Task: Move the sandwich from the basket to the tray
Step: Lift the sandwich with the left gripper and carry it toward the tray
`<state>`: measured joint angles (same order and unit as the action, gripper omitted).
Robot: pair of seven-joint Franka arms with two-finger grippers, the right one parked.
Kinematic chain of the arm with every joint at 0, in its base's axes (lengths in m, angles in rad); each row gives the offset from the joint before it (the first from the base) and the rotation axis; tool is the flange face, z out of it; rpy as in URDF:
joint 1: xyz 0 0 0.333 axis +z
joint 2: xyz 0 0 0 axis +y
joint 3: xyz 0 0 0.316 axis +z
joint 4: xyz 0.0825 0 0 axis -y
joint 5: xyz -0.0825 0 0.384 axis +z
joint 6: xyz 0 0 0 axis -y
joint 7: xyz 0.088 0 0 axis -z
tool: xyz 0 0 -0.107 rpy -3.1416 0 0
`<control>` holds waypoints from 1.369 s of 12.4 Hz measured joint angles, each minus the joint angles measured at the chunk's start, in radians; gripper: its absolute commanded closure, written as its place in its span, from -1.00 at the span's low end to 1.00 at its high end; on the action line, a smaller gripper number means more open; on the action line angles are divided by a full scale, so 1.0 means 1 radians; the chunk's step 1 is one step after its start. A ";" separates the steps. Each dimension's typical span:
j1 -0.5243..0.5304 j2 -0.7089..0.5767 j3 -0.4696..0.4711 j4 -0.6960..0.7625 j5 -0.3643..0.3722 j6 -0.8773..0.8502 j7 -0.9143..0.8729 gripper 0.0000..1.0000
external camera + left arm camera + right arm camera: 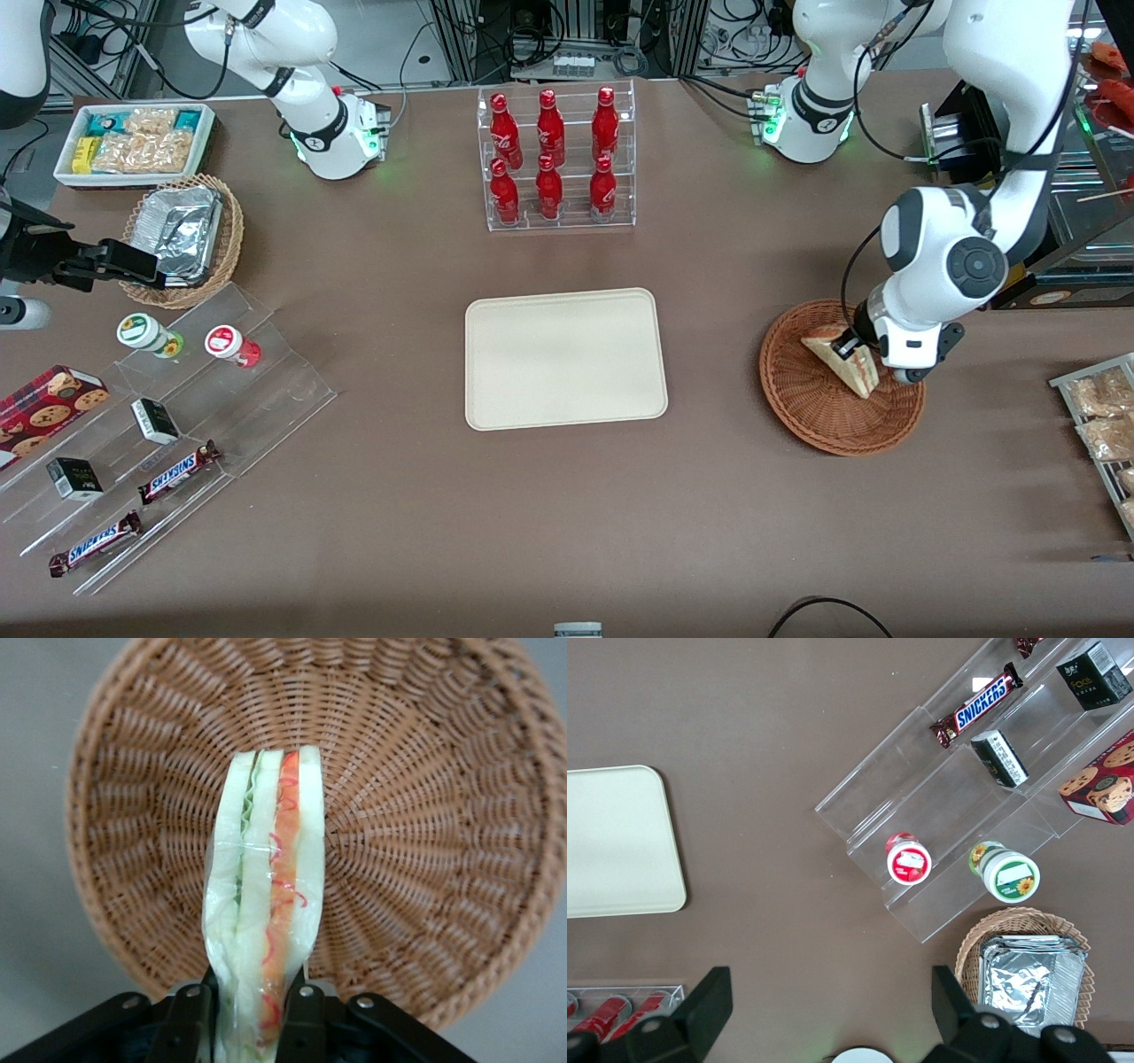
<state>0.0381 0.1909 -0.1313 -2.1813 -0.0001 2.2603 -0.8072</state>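
The end effector (858, 353) is clamping the sandwich (843, 358), its fingers (188, 1020) pressing both bread faces; the wedge's gripped end is partly hiding between them. The sandwich is held above the basket (811, 408), whose rim is partly covered by the arm's wrist. The bent left arm is reaching down from about one o'clock. The tray (564, 358) is lying bare on the bench (567, 514), at nine o'clock from the basket.

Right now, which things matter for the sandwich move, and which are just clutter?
In play: wrapped triangular sandwich, gripped by the left gripper over the reddish-brown wicker basket; cream rectangular tray.
Clutter: red bottles in clear rack; Snickers bars; foil container.
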 measured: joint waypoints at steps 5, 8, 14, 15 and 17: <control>-0.007 -0.020 -0.070 0.155 0.001 -0.187 0.055 1.00; -0.009 -0.007 -0.152 0.201 0.001 -0.232 0.100 1.00; -0.019 0.113 -0.410 0.336 0.025 -0.263 0.101 1.00; -0.023 0.145 -0.448 0.356 0.063 -0.263 0.100 1.00; -0.085 0.218 -0.486 0.411 0.117 -0.267 0.051 1.00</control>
<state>-0.0473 0.4091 -0.6175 -1.7707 0.1170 1.9930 -0.7566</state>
